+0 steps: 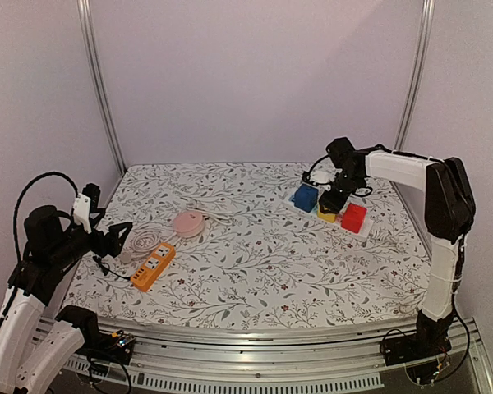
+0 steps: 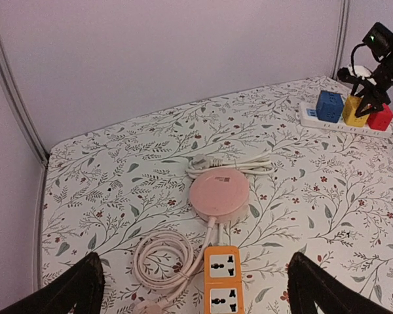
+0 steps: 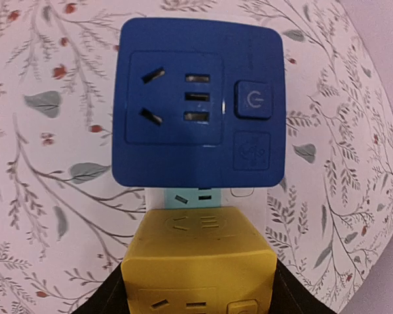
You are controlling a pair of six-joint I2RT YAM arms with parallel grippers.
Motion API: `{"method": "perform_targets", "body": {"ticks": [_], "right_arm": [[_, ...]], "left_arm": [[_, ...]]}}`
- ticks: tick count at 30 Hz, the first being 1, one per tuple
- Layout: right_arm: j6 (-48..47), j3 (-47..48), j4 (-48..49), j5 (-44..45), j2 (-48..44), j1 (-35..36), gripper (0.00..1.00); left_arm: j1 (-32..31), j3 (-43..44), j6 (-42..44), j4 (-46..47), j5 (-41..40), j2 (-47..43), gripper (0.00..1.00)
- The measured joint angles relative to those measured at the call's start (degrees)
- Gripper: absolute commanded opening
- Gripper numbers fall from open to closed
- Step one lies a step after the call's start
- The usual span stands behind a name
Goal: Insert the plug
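A white power strip [image 1: 365, 229] lies at the back right with a blue cube adapter [image 1: 305, 196], a yellow cube plug [image 1: 326, 215] and a red cube [image 1: 353, 217] on it. My right gripper [image 1: 333, 203] comes down from above, shut on the yellow cube. In the right wrist view the yellow cube [image 3: 200, 261] sits between my black fingers [image 3: 111, 297], with the blue cube [image 3: 196, 104] just beyond and a strip socket [image 3: 213, 195] showing between them. My left gripper [image 1: 119, 234] is open and empty at the left.
An orange power strip [image 2: 224, 284] lies between my left fingers [image 2: 85, 288], below them. A pink round hub [image 2: 219, 191] and a coiled pink cable [image 2: 164, 255] lie beside it. A white cable [image 2: 232, 163] lies behind the hub. Walls close the back and both sides.
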Motion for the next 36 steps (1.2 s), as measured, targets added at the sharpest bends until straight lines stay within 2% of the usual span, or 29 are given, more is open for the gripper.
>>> {"method": "perform_targets", "body": {"ticks": [6,10,14,15,20,29,32,36], "right_arm": [[9.8,8.3,3.1,10.4,7.0,-12.1,0.45],[12.2,12.2,2.6,11.8,9.6,-15.4,0.51],[12.4,13.9,1.2,12.0,10.6,-15.4,0.58],[12.4,13.9,1.0,12.2,10.6,-15.2,0.62],[12.2,14.1,0.9,12.8,11.5,-15.2,0.98],[11.8,13.9,-0.2,12.9,12.7,-15.5,0.99],[11.9,13.9,-1.2,11.4,11.5,-15.5,0.99],[13.4,13.8,-2.2,8.6,6.2,-15.4,0.99]], "left_arm": [[0.0,0.0,0.0,0.0,0.0,0.0,0.96],[0.0,0.0,0.0,0.0,0.0,0.0,0.96],[0.0,0.0,0.0,0.0,0.1,0.0,0.96],[0.0,0.0,0.0,0.0,0.2,0.0,0.96],[0.0,0.0,-0.2,-0.1,0.5,0.0,0.97],[0.1,2.3,-3.5,-3.2,0.8,2.9,0.93],[0.1,8.7,-4.9,-7.4,-1.4,9.3,0.92],[0.1,24.6,-3.0,-16.4,-5.6,22.5,0.92]]}}
